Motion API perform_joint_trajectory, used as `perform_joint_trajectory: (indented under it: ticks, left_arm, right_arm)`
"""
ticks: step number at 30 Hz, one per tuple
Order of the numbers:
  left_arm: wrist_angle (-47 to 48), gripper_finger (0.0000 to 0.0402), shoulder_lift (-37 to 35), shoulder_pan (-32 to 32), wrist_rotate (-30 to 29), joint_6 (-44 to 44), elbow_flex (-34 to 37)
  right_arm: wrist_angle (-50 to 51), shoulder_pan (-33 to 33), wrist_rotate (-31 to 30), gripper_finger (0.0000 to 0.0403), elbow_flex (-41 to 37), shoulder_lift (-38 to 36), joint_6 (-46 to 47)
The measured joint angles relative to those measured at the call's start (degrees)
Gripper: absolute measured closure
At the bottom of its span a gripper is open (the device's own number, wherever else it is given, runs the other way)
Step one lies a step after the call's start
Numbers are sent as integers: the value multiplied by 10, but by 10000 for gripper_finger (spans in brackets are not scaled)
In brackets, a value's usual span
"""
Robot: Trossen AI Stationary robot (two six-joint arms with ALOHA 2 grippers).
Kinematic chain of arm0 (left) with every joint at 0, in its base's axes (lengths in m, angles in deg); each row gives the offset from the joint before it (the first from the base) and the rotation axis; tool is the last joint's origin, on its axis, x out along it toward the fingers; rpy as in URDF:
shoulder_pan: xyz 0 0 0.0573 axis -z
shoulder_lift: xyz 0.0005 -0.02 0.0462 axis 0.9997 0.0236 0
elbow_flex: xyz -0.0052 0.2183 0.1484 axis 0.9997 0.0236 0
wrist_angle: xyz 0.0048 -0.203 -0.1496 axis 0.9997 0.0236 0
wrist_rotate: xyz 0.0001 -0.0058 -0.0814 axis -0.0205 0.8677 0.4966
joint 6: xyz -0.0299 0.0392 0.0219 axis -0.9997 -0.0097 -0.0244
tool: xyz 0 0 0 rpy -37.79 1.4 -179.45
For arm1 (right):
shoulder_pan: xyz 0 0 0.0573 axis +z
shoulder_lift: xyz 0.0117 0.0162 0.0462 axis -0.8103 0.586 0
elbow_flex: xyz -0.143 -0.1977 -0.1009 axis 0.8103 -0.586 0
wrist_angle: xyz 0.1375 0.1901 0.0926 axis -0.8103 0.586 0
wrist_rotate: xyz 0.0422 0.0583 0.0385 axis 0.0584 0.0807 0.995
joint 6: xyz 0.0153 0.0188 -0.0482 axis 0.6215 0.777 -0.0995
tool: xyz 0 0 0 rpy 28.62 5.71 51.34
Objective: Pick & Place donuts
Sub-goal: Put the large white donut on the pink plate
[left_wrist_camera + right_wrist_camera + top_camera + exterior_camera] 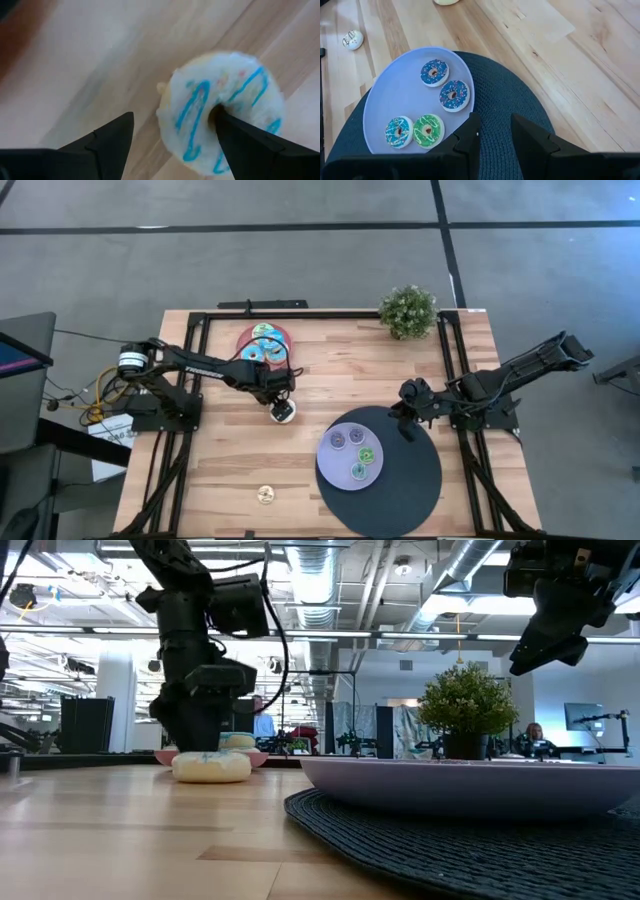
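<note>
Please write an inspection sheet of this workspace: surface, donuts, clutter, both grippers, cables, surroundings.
Surface: wooden table, with a dark round mat under a lavender plate.
Job's things: four small donuts lie on the lavender plate; more donuts on a pink plate; a white donut with blue stripes on the wood; one small tan donut alone near the front edge.
Clutter: potted plant at the table's back edge.
Grippers: left gripper open, one finger in the white donut's hole; right gripper above the mat, holding nothing.
Cables: a bundle by the left arm's base.
Surroundings: people far behind, seen in the low view.
</note>
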Motion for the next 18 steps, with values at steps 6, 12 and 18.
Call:
perform_joint_trajectory:
  ticks: [6,12,18]
  left_arm:
    - [-9,129,35,6,21,-12,-2]
    - [-5,129,37,7,17,-16,-11]
    - [-5,130,39,8,9,-13,-18]
  right_arm:
    - [2,0,0,305,0,0,0]
    - [2,0,0,305,0,0,0]
    - [2,0,0,305,0,0,0]
